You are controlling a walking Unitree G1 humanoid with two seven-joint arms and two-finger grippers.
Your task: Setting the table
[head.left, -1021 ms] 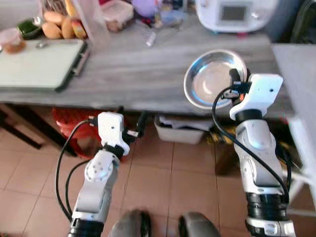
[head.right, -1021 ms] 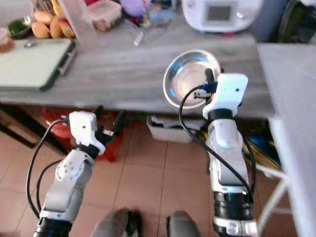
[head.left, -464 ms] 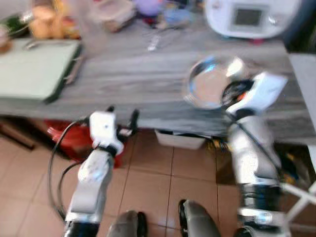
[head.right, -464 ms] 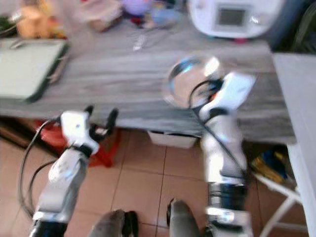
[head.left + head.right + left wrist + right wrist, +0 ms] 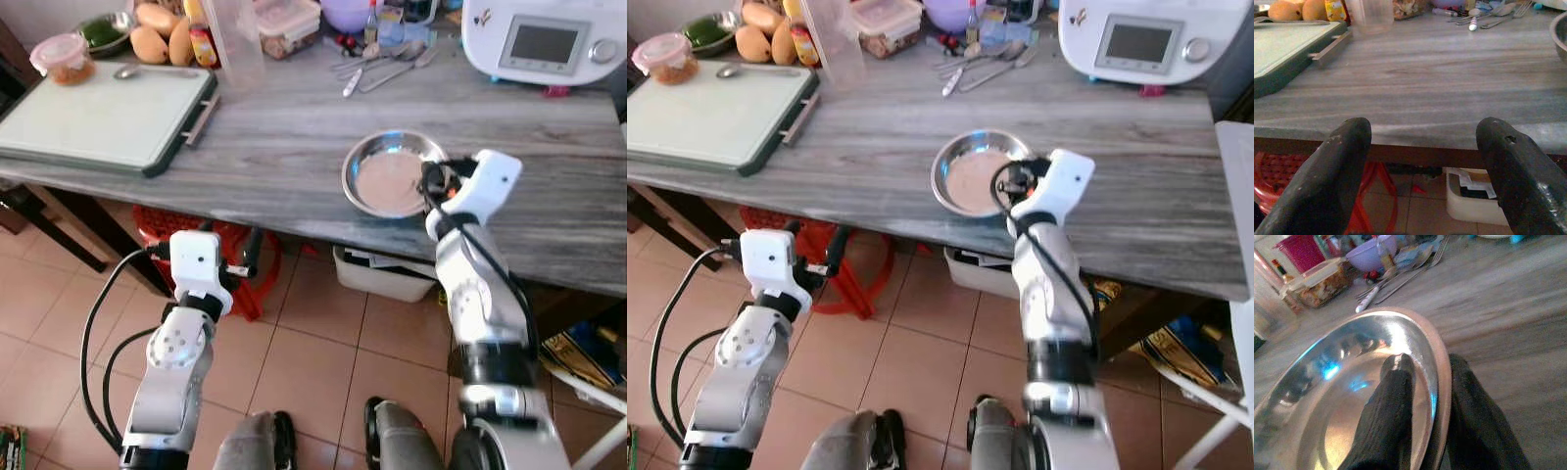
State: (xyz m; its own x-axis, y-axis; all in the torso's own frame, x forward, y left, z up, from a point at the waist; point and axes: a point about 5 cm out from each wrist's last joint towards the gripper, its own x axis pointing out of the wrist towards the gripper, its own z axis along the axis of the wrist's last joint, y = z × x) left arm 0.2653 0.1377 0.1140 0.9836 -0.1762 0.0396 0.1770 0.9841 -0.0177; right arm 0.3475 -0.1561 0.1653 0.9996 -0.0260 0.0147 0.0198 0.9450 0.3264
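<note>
Steel bowl (image 5: 392,178) is held above your grey tabletop (image 5: 274,147), toward its front edge, right of the green board (image 5: 103,117). Your right gripper (image 5: 1435,396) has its jaws pinched on the bowl's near rim, one finger (image 5: 1391,401) inside and the other outside. Your left gripper (image 5: 1422,147) hangs in front of the tabletop's edge, jaws spread wide and holding nothing. Cutlery (image 5: 377,69) lies farther back, near the white appliance (image 5: 544,39).

I see a round polished-metal plate (image 5: 390,176), glossy and mirror-like, above a matt grey wood-grain tabletop (image 5: 274,147); matt black gripper fingers (image 5: 1337,161).
</note>
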